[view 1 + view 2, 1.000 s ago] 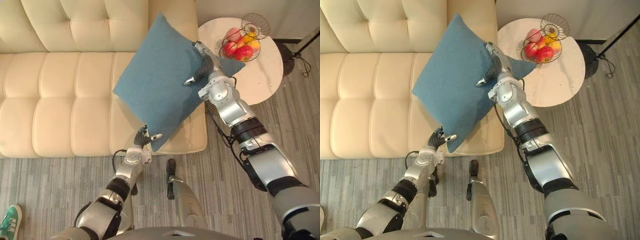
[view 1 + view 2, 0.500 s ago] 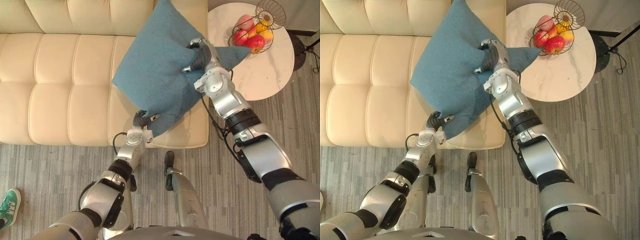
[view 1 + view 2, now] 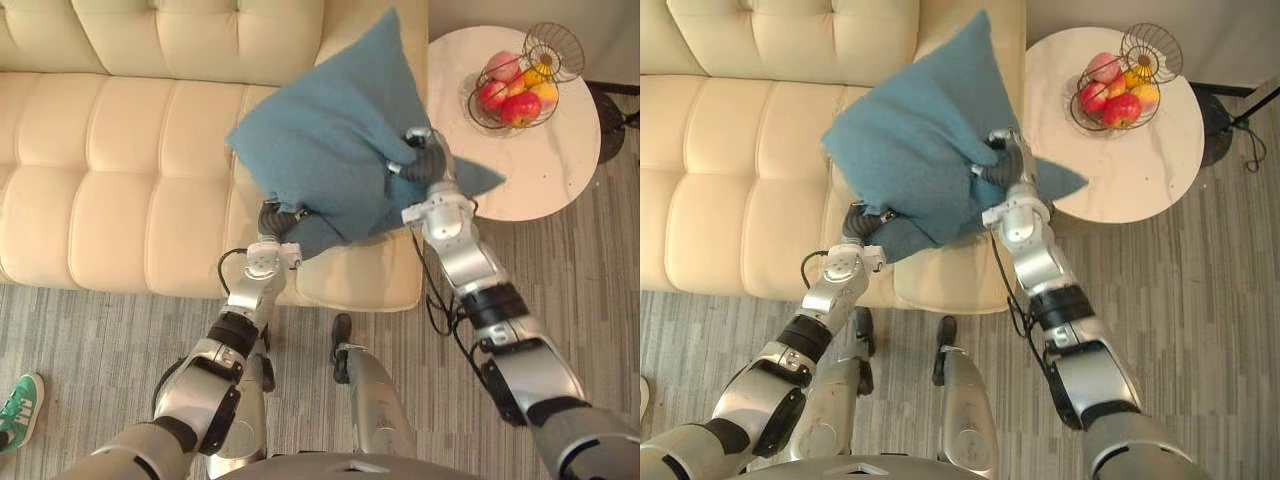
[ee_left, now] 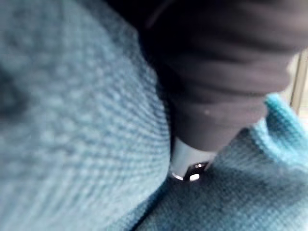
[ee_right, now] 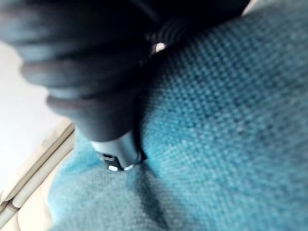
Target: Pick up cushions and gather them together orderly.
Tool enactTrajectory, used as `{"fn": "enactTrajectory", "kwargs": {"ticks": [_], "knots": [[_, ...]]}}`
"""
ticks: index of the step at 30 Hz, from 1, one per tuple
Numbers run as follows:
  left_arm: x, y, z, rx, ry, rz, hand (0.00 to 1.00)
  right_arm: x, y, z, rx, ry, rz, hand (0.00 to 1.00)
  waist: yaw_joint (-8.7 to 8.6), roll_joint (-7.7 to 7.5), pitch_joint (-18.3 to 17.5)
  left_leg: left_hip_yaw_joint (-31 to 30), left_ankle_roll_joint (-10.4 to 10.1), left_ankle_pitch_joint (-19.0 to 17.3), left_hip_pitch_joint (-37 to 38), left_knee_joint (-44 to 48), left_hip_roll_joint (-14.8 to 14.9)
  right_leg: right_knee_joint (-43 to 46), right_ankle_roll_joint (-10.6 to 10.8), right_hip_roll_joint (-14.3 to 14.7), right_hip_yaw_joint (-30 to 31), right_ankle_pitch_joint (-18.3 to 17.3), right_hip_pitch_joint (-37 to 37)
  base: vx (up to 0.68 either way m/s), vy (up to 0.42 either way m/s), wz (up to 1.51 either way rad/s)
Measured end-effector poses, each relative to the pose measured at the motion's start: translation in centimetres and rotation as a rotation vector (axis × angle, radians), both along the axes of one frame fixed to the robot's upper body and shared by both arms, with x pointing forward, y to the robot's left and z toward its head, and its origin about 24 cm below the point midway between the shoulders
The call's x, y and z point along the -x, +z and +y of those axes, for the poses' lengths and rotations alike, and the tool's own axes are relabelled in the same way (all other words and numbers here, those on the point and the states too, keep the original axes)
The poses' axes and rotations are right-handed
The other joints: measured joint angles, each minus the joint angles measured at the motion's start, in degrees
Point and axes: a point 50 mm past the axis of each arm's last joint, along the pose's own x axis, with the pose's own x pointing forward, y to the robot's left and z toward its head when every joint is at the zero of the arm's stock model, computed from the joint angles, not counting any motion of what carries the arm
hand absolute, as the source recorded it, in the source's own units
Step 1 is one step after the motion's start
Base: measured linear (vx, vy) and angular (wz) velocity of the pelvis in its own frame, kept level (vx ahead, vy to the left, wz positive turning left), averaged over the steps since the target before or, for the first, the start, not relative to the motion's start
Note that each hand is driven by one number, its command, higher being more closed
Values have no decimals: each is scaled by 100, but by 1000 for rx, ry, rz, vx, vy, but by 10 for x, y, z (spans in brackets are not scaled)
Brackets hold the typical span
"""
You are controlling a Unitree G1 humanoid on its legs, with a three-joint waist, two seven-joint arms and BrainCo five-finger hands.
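Left eye view: the cushion [image 3: 320, 150] is held over the sofa [image 3: 120, 150], clamped by the right hand [image 3: 425, 165]. Left wrist view: the left hand [image 4: 216, 82] is seen sunk in cloth; its grip cannot be told.

Bright, even light; the cushion [image 3: 330, 150] throws only a faint, soft shadow on the sofa [image 3: 120, 150] beneath it.

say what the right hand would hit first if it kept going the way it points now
The blue cushion itself: the right hand is shut on it and points away from the robot. Past the cushion, the line probably ends at the sofa's backrest, though depth is hard to judge from above.
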Motion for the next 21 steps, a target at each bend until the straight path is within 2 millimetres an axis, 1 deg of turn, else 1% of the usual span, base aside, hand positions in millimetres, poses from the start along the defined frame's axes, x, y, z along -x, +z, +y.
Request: {"fn": "enactTrajectory", "kwargs": {"ticks": [2, 3, 4, 5, 6, 7, 9, 10, 12, 15, 16, 17, 19, 21], "knots": [[8, 3, 6, -42, 6, -49, 100, 17, -16, 4, -95, -10, 25, 100, -3, 0, -5, -12, -28, -23, 171, -25, -13, -12, 10, -13, -64, -47, 188, 94, -27, 10], [14, 2, 9, -55, 13, -65, 100, 26, -25, 10, -159, -12, 38, 100, -17, -16, -37, -11, -38, -50, 267, -81, -13, -26, 8, -13, -88, -66, 269, 83, -23, 3], [17, 1, 11, -58, 16, -70, 100, 30, -29, 13, -194, -16, 45, 100, -25, -23, -50, -4, -56, -71, 318, -107, -13, -58, 8, -8, -90, -69, 322, 81, -21, -1], [23, -1, 13, -60, 19, -75, 100, 37, -35, 17, -253, -23, 55, 100, -37, -24, -61, 0, -39, -91, 388, -110, -9, -133, 8, 5, -94, -68, 419, 91, -12, -9], [34, -8, 17, -60, 23, -72, 100, 49, -43, 23, -341, -25, 67, 100, -48, -26, -78, 43, -45, -143, 540, -130, -8, -247, 8, 21, -83, -68, 594, 73, -7, -10], [36, -10, 18, -61, 25, -67, 100, 51, -45, 23, -355, -25, 72, 100, -52, -28, -104, 53, -40, -148, 564, -137, -9, -267, 8, 23, -79, -68, 617, 127, 7, -17], [56, -33, 27, -78, 38, -7, 100, 69, -65, 31, -464, -31, 138, 100, -76, -51, -483, 152, -43, -153, 794, -316, -21, -509, 11, 66, -26, -66, 826, 145, 13, -17], [60, -36, 28, -76, 39, 4, 100, 72, -67, 32, -479, -31, 146, 100, -82, -56, -534, 157, -48, -157, 843, -335, -20, -549, 11, 75, -20, -66, 883, 169, 4, -14], [82, -51, 37, -84, 61, 49, 100, 88, -82, 38, -552, -13, 203, 100, -117, -74, -907, 275, -75, -194, 1093, -443, -3, -774, 20, 132, 56, -60, 1145, 145, -2, -17], [99, -56, 45, -76, 90, 65, 100, 99, -87, 44, -584, 17, 236, 100, -128, -68, -1166, 367, -84, -250, 1316, -490, 28, -981, 70, 181, 103, -26, 1391, 100, -11, -17], [102, -57, 46, -71, 98, 66, 100, 100, -87, 45, -586, 23, 240, 100, -123, -71, -1185, 405, -97, -275, 1360, -484, 39, -992, 74, 192, 129, -22, 1422, 78, -12, -26], [106, -59, 48, -59, 113, 76, 100, 101, -89, 48, -590, 32, 249, 100, -85, -63, -1264, 479, -100, -326, 1441, -460, 53, -1019, 97, 215, 221, -8, 1486, 40, -2, -23], [112, -61, 50, -44, 128, 88, 100, 105, -91, 49, -594, 44, 266, 100, -60, -30, -1301, 486, -93, -514, 1464, -164, 98, -1126, 136, 219, 226, 26, 1691, 17, 1, -10], [116, -63, 51, -43, 133, 97, 100, 109, -90, 50, -592, 52, 266, 100, 10, 4, -1304, 440, -79, -831, 1242, 507, 208, -1130, 138, 218, 184, 27, 1831, -32, 16, 16]]}}
